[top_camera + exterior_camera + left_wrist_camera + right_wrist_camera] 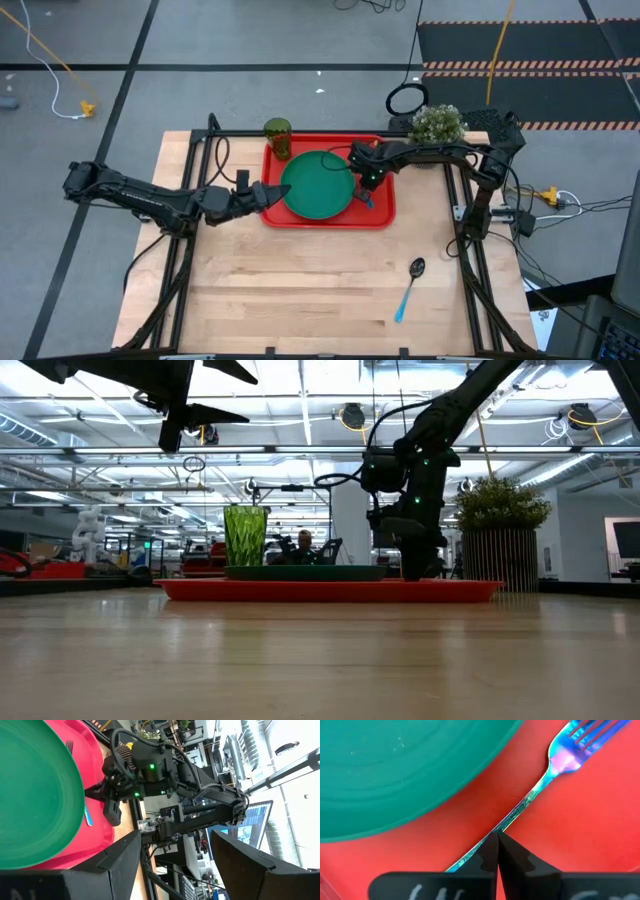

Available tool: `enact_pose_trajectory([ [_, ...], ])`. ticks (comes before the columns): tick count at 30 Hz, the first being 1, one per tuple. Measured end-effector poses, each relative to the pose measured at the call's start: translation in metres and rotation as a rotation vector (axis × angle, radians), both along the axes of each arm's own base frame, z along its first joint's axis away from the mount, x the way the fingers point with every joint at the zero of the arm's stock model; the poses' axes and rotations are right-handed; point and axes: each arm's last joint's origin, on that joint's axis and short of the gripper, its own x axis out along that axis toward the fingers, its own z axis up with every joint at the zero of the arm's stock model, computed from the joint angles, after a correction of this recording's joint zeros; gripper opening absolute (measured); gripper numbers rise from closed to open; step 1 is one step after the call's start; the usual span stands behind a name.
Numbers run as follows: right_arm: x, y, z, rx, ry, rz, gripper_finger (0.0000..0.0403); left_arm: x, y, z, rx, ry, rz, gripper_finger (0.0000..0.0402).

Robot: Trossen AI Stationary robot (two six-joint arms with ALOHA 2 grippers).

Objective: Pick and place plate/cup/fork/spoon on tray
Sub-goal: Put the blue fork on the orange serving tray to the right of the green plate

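You have a small potted plant with pale grey-green leaves [437, 123] standing in a ribbed pot, behind and to the outer side of the right fingers [487, 857], near the far right corner of the light wooden table [300, 290]. Just beyond it, farther from those fingers, a black ring-shaped object [406, 100] lies on the grey floor. Farther back still you see a black mat edged with red-and-white hazard stripes [520, 45]. Well away from the left fingers [120, 855], off the table on their outer side, a thin yellow cable [45, 55] trails across the floor. Past the table, in the low view, a person [305, 543] sits in the room.
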Motion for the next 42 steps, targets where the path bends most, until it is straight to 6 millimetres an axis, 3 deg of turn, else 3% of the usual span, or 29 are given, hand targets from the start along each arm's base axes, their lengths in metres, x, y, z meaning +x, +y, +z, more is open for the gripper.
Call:
enact_pose_trajectory([
  [9,-0.002,0.011,0.004,0.029,0.034,-0.053,0.0,0.0,0.0,0.0,0.0,-0.001,0.0,0.0241],
  [21,-0.023,0.03,0.053,0.029,-0.028,-0.116,0.0,0.0,-0.001,0.0,0.02,0.008,-0.004,0.0241],
  [36,-0.044,0.065,0.0,0.129,0.054,-0.11,0.0,0.0,0.0,0.0,0.033,0.014,-0.005,0.0241],
  [42,-0.045,0.079,-0.009,0.158,0.044,-0.123,0.0,0.0,0.0,0.0,0.033,0.014,-0.005,0.0241],
])
